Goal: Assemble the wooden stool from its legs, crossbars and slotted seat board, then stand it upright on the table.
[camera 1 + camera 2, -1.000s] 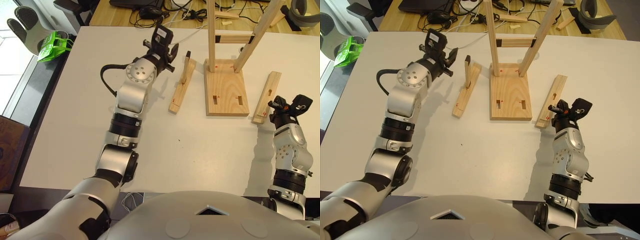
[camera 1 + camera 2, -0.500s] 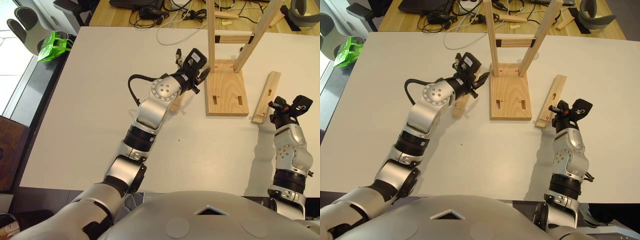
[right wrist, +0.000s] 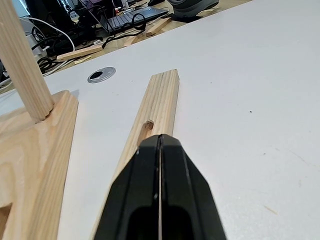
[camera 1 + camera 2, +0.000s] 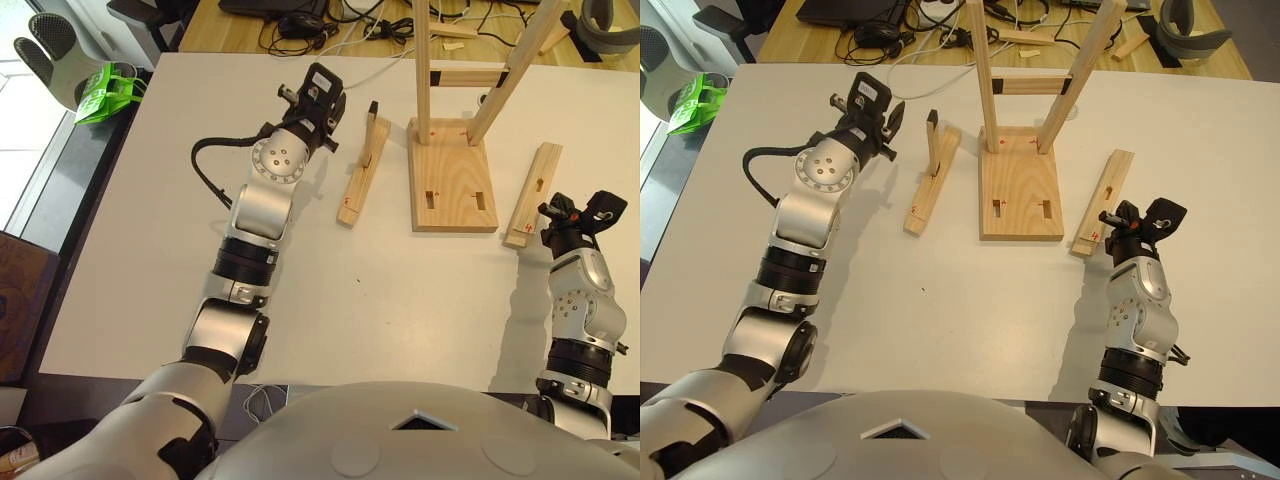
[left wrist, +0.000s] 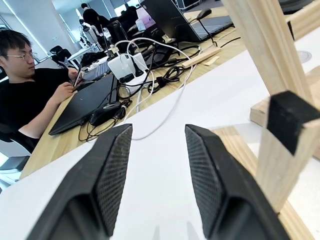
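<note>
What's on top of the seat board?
Two legs joined by a crossbar stand at the far end of the seat board; its two near slots are empty. The joints under the legs are covered.

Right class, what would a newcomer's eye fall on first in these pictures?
The half-built pale wooden stool on the white table: its slotted seat board lies flat, two legs standing up from it. One loose wooden leg lies beside the open left gripper, another by the shut right gripper.

Pale bare-wood seat board [image 4: 455,175] — matt white table [image 4: 150,250].
</note>
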You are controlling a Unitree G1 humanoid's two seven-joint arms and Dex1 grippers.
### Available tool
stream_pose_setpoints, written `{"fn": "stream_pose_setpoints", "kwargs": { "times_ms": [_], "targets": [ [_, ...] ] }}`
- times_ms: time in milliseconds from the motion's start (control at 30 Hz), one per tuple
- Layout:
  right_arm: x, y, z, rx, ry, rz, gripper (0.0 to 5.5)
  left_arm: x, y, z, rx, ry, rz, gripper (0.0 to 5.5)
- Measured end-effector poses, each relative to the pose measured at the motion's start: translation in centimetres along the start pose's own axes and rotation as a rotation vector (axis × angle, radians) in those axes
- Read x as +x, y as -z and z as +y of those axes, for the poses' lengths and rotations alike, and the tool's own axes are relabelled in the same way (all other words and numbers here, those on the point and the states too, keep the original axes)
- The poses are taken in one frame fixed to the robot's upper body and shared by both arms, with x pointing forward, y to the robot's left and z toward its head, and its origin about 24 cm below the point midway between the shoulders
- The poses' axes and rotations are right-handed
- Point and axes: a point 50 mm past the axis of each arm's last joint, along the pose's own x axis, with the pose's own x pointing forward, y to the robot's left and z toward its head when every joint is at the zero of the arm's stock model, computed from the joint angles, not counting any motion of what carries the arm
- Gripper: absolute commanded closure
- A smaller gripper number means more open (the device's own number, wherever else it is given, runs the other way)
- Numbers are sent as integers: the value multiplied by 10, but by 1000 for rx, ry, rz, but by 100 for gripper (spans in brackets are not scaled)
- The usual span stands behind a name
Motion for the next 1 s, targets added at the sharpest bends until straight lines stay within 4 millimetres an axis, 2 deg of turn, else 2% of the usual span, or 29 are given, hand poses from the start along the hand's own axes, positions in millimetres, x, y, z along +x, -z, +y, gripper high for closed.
{"fn": "stream_pose_setpoints", "kwargs": {
  "times_ms": [167, 400, 467, 600, 700, 867, 967, 1000],
  "targets": [
    [0, 1, -1, -4, 3, 1, 550, 5, -3, -21, -75, 62, -12, 356],
    [0, 1, -1, -6, 4, 1, 550, 1, -27, -40, -61, 161, -108, 356],
    [0, 1, -1, -6, 6, 1, 550, -3, -33, -54, -41, 235, -126, 356],
    [0, 1, 0, -3, 7, 0, 550, -7, -20, -81, -29, 345, -73, 356],
    [1, 2, 0, -1, 7, 0, 550, -6, -11, -91, -14, 380, -35, 356],
    [1, 2, -1, 1, 12, -6, 550, -2, -19, -89, 10, 388, -55, 356],
    [1, 3, 1, 9, 14, -9, 550, 3, -29, -71, 97, 383, -63, 356],
    [1, 4, 2, 16, 14, -9, 550, 3, -27, -64, 136, 392, -37, 356]
  ]
}}
